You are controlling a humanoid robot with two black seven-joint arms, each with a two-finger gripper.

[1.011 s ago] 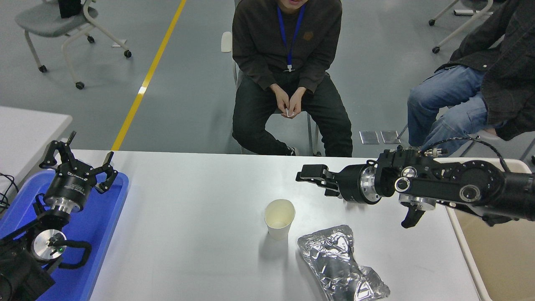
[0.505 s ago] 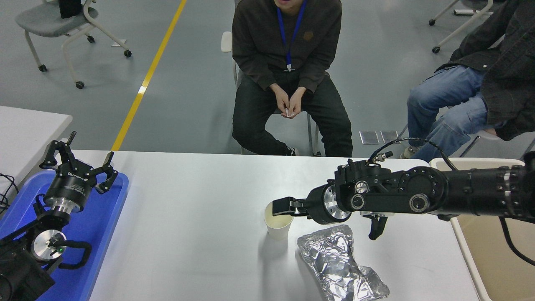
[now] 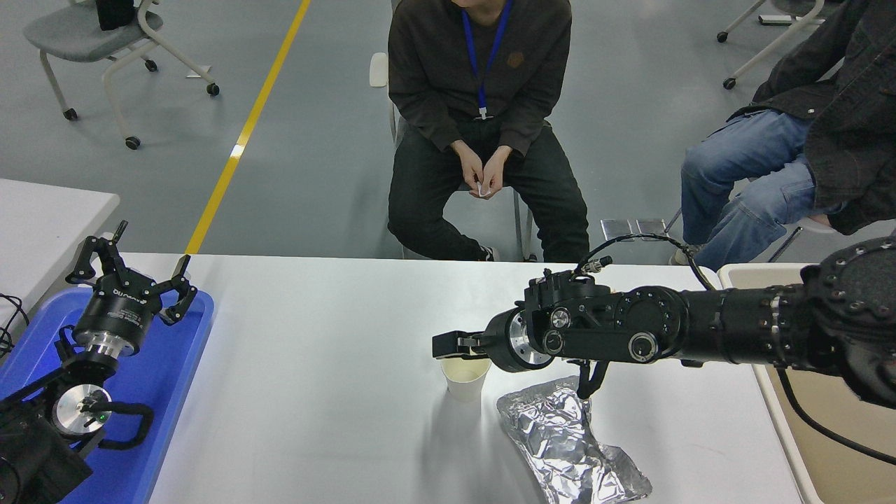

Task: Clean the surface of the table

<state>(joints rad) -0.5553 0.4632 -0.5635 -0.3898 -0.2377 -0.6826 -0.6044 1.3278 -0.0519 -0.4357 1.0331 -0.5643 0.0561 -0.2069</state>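
At the far left, well to the left of the paper cup [image 3: 465,374], a corner of a smaller white table [image 3: 49,217] shows at the frame edge, and beside it a blue plastic tray [image 3: 157,378] lies along the left end of the counter [image 3: 315,392], the wide matte white-grey top with rounded corners that fills the lower half of the view. Over that tray the left claw [image 3: 129,269] is parked with its black fingers [image 3: 183,290] spread wide, holding nothing, well apart from the cup. The cup itself stands upright near the middle of the counter, off-white, its mouth open to the camera. The right claw [image 3: 448,346] sits right over the cup's far rim, at the end of the black arm that reaches in from the right edge, pointing steeply down and to the left; how its jaws stand cannot be told from this view, since the fingertips merge into one dark block above the rim. Just right of the cup and nearer the camera lies a crumpled silver foil bag [image 3: 570,444], flat on the counter, its upper end under the arm's wrist. Farther right of the cup, past the counter's right edge, a beige bin [image 3: 833,434] shows its pale rim. Beyond the cup, at the counter's far side, one person [image 3: 483,91] in dark clothes sits with hands clasped, and another person [image 3: 791,140] in blue jeans sits to the right.
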